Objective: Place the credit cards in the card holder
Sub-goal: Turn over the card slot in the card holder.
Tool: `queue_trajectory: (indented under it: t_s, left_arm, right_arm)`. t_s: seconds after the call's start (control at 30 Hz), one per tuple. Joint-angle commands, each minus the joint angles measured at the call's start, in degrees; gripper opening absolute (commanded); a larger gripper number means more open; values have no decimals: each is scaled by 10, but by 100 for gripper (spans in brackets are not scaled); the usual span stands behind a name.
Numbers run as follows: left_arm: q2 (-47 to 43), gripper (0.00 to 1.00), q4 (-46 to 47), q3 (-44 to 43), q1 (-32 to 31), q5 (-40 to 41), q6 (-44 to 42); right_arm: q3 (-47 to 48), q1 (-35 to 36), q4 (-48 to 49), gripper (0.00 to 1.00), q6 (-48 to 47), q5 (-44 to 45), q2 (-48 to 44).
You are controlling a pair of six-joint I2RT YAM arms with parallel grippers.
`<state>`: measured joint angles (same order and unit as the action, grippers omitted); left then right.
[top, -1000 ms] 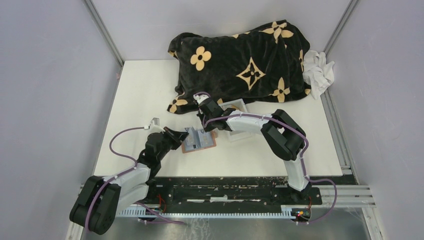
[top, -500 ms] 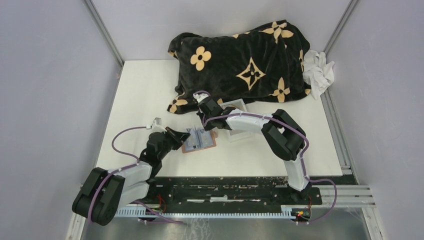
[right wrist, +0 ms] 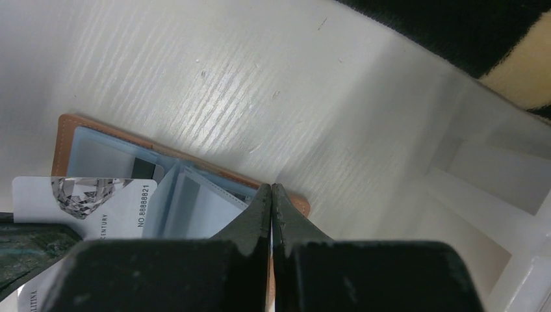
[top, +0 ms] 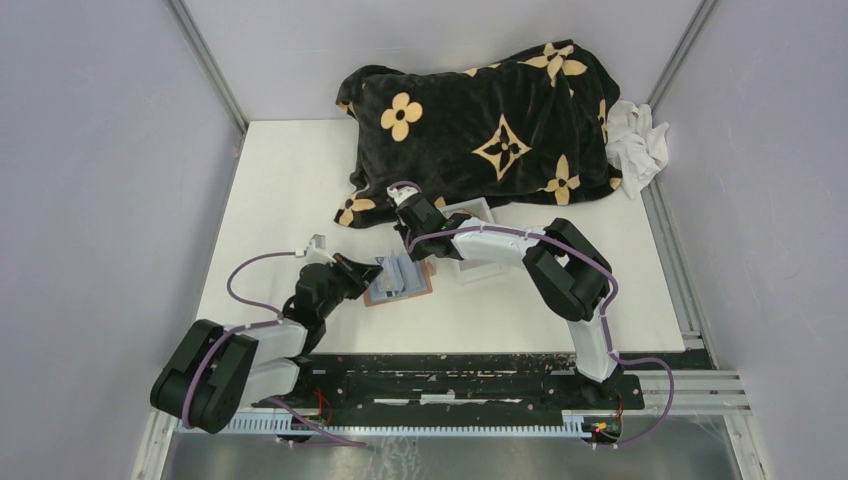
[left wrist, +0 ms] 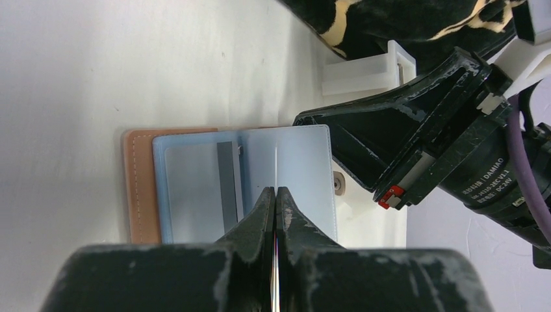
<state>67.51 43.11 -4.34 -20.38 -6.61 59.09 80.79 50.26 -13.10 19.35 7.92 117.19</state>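
The brown card holder (top: pixel 418 289) lies open on the white table, its pale blue sleeves facing up (left wrist: pixel 138 188) (right wrist: pixel 65 127). One credit card with a grey stripe (left wrist: pixel 198 188) sits inside a left sleeve. My left gripper (top: pixel 378 270) (left wrist: pixel 275 192) is shut on another credit card (right wrist: pixel 97 198), white with a diamond picture. In the left wrist view this card is edge-on (left wrist: pixel 276 162), over the holder's middle sleeves. My right gripper (top: pixel 410 243) (right wrist: pixel 271 188) is shut, its tips down on the holder's far brown edge.
A clear plastic tray (top: pixel 480 272) (left wrist: pixel 364 75) sits just right of the holder, under my right arm. A black blanket with tan flowers (top: pixel 480 120) fills the back of the table. A white cloth (top: pixel 635 140) lies at the back right.
My left arm has edged right, carrying the card slightly further over the open holder. The right arm has not moved.
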Motion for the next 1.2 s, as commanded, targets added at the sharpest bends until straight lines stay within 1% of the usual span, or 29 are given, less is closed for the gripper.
queue_trajectory:
  t_s: [0.0,0.2,0.33,0.53,0.77,0.93,1.17]
  left_arm:
    - [24,3,52,-17,-7,-8,10]
    - [68,3,84,-28,-27,-3,16]
    - [84,3,87,-39,-42,7,15]
    - [90,3,89,-41,-50,14,16]
    - [41,3,47,-38,-50,34,7]
    - [-6,3,13,-27,-50,45,-3]
    - [-45,3,-17,-10,-49,57,-14]
  right_arm:
    - [13,2,10,1,-9,25,-13]
    - [1,2,9,1,-21,58,-33]
    - [-4,2,8,1,-31,79,-50]
    - [-6,2,4,1,-39,75,-70]
    - [-23,2,10,1,-34,31,-89]
    - [-26,3,9,1,-24,-6,-81]
    - [-26,5,8,1,-14,-24,-66]
